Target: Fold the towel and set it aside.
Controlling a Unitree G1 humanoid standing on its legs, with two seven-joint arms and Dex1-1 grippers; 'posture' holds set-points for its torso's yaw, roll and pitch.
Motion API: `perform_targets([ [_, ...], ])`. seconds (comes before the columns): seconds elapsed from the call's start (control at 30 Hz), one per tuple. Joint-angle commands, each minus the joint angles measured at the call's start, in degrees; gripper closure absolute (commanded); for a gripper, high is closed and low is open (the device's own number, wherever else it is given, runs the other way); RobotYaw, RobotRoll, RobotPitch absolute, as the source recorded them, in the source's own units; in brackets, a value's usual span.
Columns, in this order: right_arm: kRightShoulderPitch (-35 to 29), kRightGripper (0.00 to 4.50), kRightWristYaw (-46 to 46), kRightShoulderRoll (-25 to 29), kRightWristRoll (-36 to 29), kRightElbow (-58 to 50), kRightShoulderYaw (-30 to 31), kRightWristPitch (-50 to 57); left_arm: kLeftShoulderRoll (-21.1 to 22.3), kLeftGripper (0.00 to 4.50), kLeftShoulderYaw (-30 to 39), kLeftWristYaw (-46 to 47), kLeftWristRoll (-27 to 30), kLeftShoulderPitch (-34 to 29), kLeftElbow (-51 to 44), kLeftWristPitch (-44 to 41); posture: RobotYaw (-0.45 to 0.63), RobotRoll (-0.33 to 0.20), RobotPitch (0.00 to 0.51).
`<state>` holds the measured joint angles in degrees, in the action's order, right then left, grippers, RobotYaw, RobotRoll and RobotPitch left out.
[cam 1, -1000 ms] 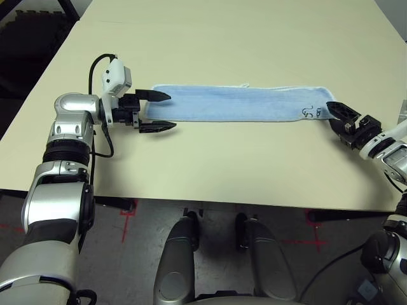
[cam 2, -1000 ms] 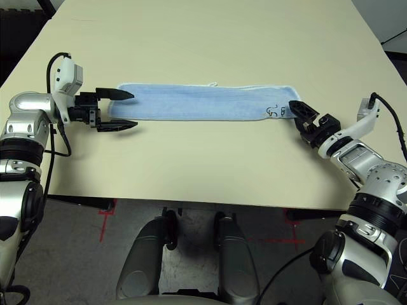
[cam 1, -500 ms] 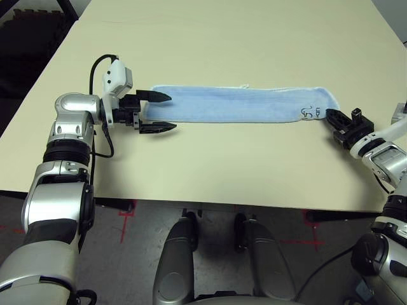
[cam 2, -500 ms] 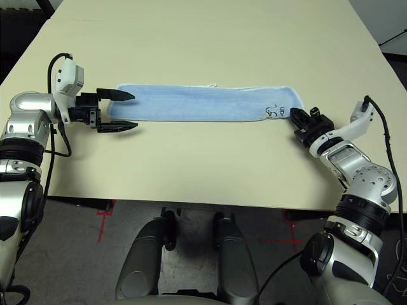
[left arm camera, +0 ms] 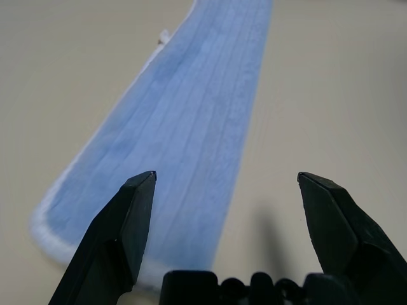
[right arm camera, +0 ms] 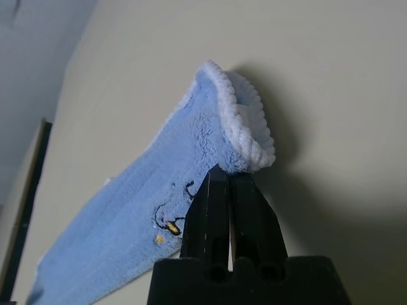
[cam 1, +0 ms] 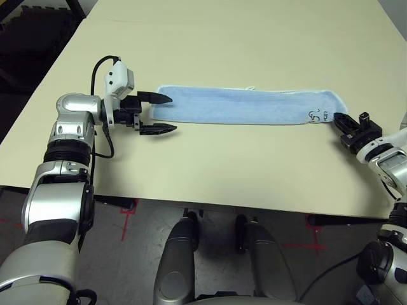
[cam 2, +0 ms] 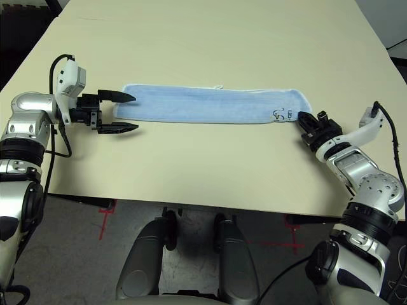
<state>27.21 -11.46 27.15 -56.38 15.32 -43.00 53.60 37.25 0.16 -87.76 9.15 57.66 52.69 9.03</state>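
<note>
The towel [cam 1: 245, 106], already a long strip, lies across the table [cam 1: 254, 38]; right pincer [cam 1: 338, 117] pinches its three-o'clock end, left pincer [cam 1: 159, 113] spread at nine o'clock, ready to grab

The towel [cam 1: 245, 105] lies across the table [cam 1: 254, 38], an end effector [cam 1: 156, 114] at each end [cam 1: 336, 116].

I can't read the small dark logo [cam 1: 315, 115] near the towel [cam 1: 245, 105] end by my right claw [right arm camera: 227, 181]; head views show only a tiny squiggle. In the right wrist view the claw's shut fingers cover the stretch of edging they pinch (so how deep the bite goes, I can't tell), and the towel runs off the frame's lower corner. The counter [cam 1: 222, 38] is cut off at the picture edges.
</note>
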Motion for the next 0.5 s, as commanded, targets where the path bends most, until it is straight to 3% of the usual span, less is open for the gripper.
perform_targets([
  [0.03,-1.2,4.46,-2.5,3.3,-0.3,1.0,0.7,2.2,-0.3,0.00,0.2,0.1,0.4,-0.8,-0.5,-0.5,0.02,0.000,0.254],
  [0.5,-5.1,4.46,-5.8,6.8,-0.9,-1.1,0.5,5.1,-0.1,0.00,0.2,-0.5,0.9,-1.6,-1.4,-2.0,0.02,0.000,0.255],
])
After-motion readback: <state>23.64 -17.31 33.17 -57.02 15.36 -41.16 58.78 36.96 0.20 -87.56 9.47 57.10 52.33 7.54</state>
